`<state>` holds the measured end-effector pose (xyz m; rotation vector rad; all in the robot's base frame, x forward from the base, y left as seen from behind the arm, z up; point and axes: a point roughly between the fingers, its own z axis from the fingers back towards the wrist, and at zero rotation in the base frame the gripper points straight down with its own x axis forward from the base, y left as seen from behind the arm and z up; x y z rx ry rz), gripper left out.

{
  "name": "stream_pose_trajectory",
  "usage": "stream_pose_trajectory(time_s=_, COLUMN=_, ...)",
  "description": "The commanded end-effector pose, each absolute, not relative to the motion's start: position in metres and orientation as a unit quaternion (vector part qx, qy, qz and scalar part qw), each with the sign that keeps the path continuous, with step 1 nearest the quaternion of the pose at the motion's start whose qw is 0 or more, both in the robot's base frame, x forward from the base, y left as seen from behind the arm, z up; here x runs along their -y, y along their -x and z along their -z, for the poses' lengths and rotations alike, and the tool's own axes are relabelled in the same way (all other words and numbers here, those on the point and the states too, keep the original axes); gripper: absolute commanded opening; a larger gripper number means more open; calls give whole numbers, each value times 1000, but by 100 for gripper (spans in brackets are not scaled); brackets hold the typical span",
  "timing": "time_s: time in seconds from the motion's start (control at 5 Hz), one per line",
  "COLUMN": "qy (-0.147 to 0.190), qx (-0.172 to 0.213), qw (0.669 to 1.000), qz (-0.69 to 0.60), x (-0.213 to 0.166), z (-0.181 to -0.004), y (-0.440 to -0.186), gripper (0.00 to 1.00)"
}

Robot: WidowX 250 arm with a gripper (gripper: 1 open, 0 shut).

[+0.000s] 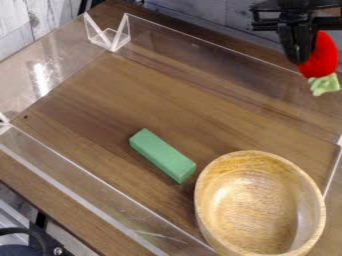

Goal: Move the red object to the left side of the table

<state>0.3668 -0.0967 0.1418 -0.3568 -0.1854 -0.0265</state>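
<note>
The red object [317,58], a small bright red strawberry-like toy with a light green leafy end pointing down, hangs in the air at the upper right, above the table's [120,100] far right wall. My gripper [297,45] comes down from the top edge, dark and narrow, shut on the red object's left side. The toy is clear of the brown wood-grain surface.
A flat green rectangular block [162,155] lies near the middle front. A large wooden bowl [259,204] fills the front right corner. Low clear acrylic walls [107,34] edge the tabletop, with a folded corner piece at the back left.
</note>
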Motion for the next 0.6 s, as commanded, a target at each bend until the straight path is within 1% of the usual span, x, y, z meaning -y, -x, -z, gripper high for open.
stream_pose_trajectory(time_s=0.0, qy=182, qx=112, qw=977, qz=21, x=90, z=-157, y=-369, gripper=0)
stream_pose_trajectory(time_s=0.4, qy=187, qx=111, qw=976, qz=29, x=83, z=-162, y=-369, gripper=0)
